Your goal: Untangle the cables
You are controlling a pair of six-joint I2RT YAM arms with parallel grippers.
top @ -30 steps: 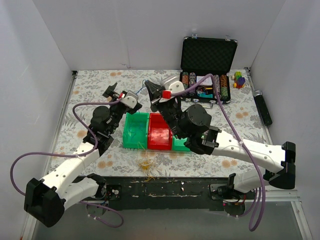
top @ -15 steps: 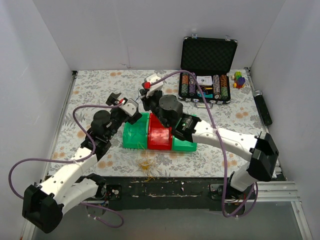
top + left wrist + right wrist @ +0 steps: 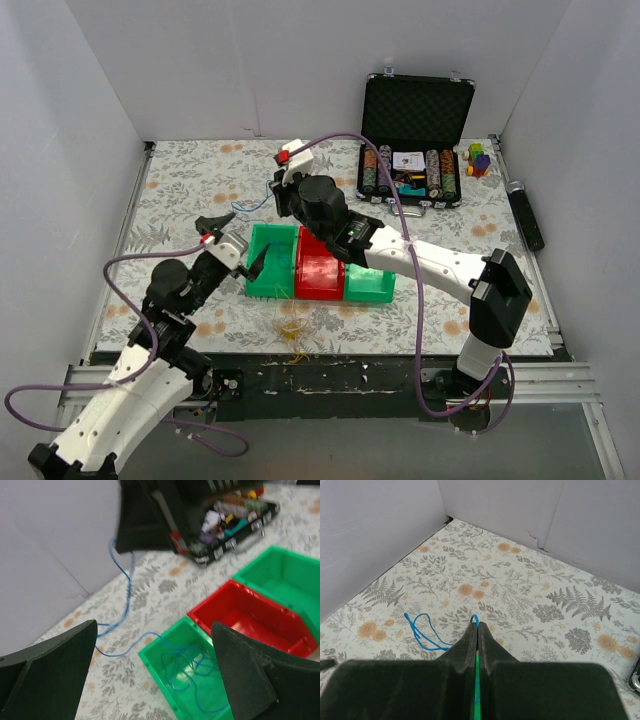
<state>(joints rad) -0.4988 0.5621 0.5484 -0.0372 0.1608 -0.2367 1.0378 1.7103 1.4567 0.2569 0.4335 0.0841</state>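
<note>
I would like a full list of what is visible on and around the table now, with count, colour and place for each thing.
table: one, floral cloth, white walls around
left green bin: one, green, centre
red bin: one, red, beside it
right green bin: one, green, beside the red
blue cable: one, blue, runs across the cloth into the left green bin
yellow cable: one tangle, yellow-orange, near edge
case: one, black, open, far right
chips: several stacks, mixed colours, in the case
blocks: few, mixed colours, right of the case
black rod: one, right edge
left gripper: open, left of the bins
right gripper: shut on the blue cable
</note>
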